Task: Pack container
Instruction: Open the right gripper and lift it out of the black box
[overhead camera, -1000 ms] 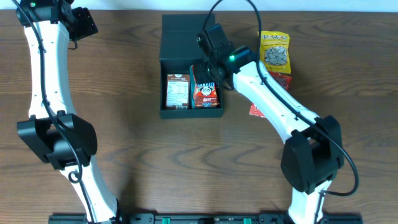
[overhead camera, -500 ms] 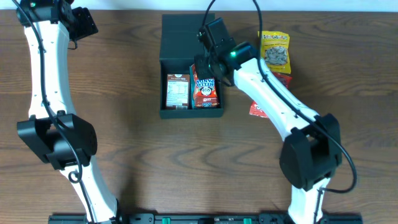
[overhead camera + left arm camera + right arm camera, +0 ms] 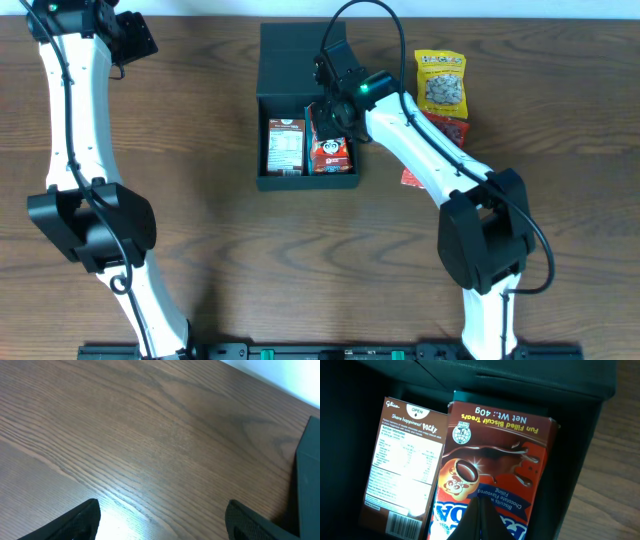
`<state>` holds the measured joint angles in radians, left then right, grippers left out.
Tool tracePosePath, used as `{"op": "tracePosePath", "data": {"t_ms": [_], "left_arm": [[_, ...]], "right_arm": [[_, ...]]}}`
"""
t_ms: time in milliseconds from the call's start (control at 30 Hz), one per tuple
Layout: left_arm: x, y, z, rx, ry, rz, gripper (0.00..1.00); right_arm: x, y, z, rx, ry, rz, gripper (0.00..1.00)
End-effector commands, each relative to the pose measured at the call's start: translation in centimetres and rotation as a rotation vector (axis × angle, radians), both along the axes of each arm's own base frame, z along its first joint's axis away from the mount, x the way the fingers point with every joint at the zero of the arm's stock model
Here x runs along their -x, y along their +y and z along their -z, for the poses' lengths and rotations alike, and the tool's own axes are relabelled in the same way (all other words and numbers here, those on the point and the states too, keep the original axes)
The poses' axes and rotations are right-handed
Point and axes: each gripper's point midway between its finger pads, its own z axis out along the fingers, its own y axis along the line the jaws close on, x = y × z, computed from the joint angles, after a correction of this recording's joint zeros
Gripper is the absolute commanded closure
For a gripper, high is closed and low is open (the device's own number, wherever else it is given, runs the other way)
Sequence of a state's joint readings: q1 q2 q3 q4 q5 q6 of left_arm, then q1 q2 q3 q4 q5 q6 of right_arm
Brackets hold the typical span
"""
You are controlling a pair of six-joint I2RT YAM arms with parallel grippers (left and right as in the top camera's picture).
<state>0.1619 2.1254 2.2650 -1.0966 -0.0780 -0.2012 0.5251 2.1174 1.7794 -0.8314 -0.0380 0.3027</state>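
The dark container stands open at the back middle of the table, its flap lid folded back. Inside lie a brown Pocky box on the left and a red Hello Panda biscuit box on the right. My right gripper is shut, fingers together, over the far end of the red box. The right wrist view shows the shut fingertips over the red box, the Pocky box and the container wall. My left gripper is open and empty at the far left.
A yellow snack packet and red packets lie right of the container, partly under my right arm. The left wrist view shows bare wood and a corner of the container at the right edge, beyond the right finger.
My right gripper has moved a little down over the container. The red box has moved slightly under it and now lies in the right half. The left arm has not moved.
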Motion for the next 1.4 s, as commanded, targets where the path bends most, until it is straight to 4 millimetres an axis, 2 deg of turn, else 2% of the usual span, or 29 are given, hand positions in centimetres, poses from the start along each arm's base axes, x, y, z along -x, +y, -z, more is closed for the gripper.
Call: {"op": "tracePosePath", "data": {"t_ms": [0,200,333,467,633,867,967,1167,1267,1367], "left_arm": [[0.1,0.1,1.1,-0.008,0.034,0.016,0.19],[0.1,0.1,1.1,-0.008,0.033,0.016,0.19],[0.1,0.1,1.1,-0.008,0.033,0.016,0.19],[0.0,0.1,1.1,-0.009,0.028,0.016,0.19],[0.0,0.1,1.1,-0.009,0.03,0.016,0.19],[0.0,0.1,1.1,-0.008,0.03,0.016,0.19],[0.0,0.1,1.1,-0.008,0.03,0.016,0.19],[0.1,0.1,1.2,-0.007,0.035,0.016,0.19],[0.2,0.1,1.2,-0.007,0.037,0.016,0.19],[0.2,0.1,1.2,-0.007,0.037,0.016,0.19]], "right_arm": [[0.1,0.1,-0.2,-0.003,0.003,-0.015,0.99],[0.9,0.0,-2.0,-0.011,0.0,-0.037,0.99],[1.9,-0.2,-1.5,0.004,0.041,-0.072,0.99],[1.5,0.0,-1.8,0.008,0.014,-0.083,0.99],[2.1,-0.1,-1.5,0.019,0.035,-0.087,0.99],[2.8,-0.2,0.0,0.041,0.072,-0.096,0.99],[2.6,-0.3,-0.1,0.05,0.059,-0.1,0.99],[1.3,-0.7,-2.3,0.048,-0.008,-0.085,0.99],[0.4,-1.2,-4.9,0.031,-0.069,-0.064,0.99],[-0.9,-3.1,-7.5,0.06,-0.152,-0.011,0.99]]}}
